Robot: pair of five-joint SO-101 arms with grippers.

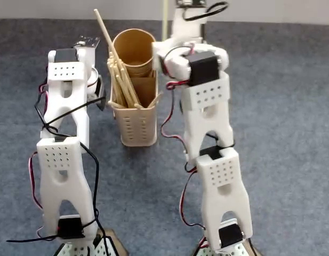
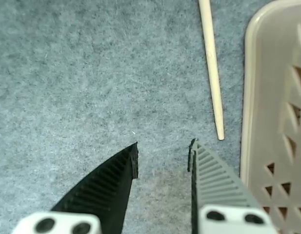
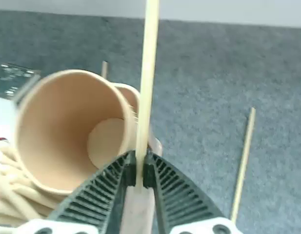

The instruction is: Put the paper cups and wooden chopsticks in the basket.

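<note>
The beige perforated basket stands between the two arms. It holds stacked paper cups and a bundle of wooden chopsticks. My right gripper is shut on one upright chopstick just beside the top cup, above the basket. That stick rises past the cups in the high view. My left gripper hangs open and low over the carpet, next to the basket wall. A loose chopstick lies on the carpet ahead of it.
Another chopstick lies on the grey carpet beyond the right gripper. The tip of a further stick shows behind the cups. The left arm and right arm flank the basket closely.
</note>
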